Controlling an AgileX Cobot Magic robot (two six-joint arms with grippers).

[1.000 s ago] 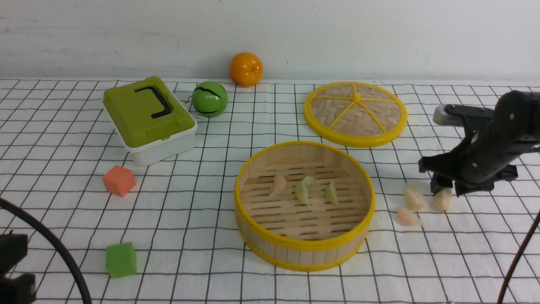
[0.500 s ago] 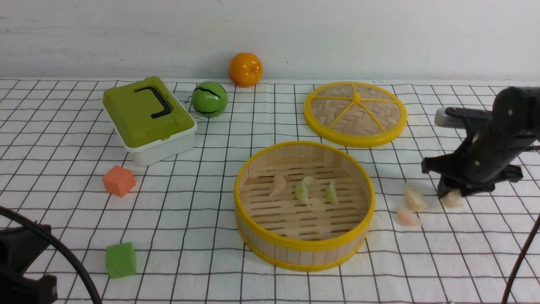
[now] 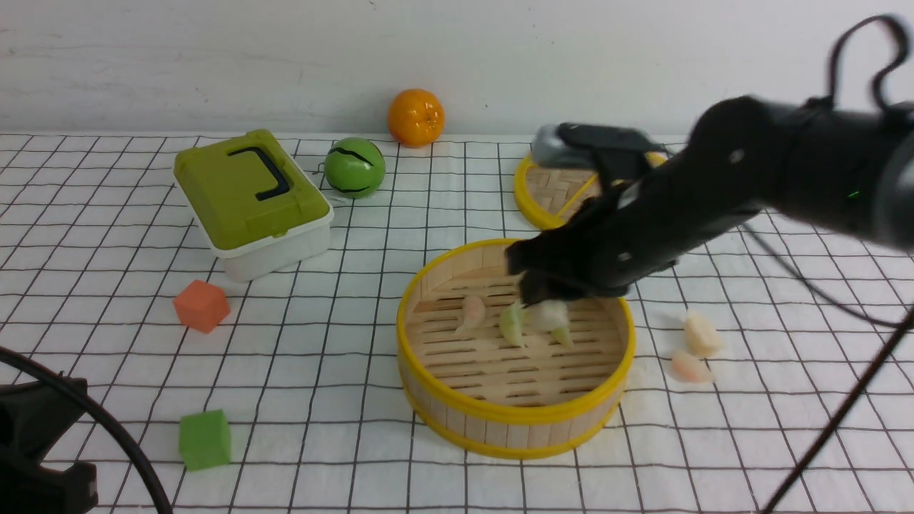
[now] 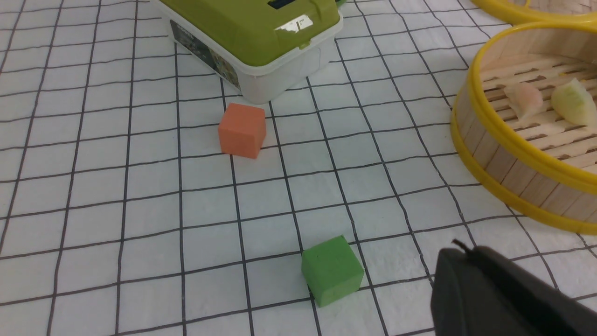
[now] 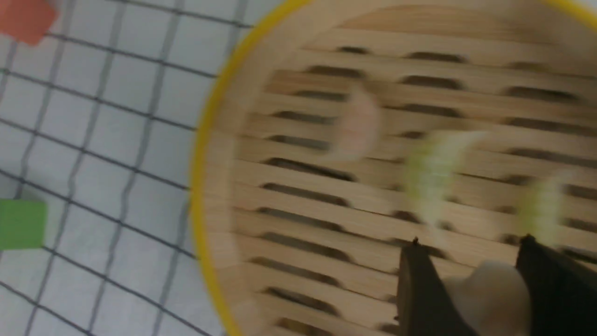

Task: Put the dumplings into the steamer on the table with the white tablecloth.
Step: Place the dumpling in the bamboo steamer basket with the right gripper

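Left wrist view shows the left gripper (image 4: 503, 298), jaws together, toward the table's (image 3: 300, 464) near-left corner. Mid-table, the right wrist view shows what the front view also shows: the right gripper (image 5: 471, 247) clamped on a cream-white dumpling (image 5: 487, 298) over the steamer (image 5: 205, 186) floor. Inside, a pinkish dumpling (image 3: 472, 312) and a green dumpling (image 3: 511, 325) lie with long axes near-to-far. Two loose dumplings (image 3: 701, 334) sit toward the right edge.
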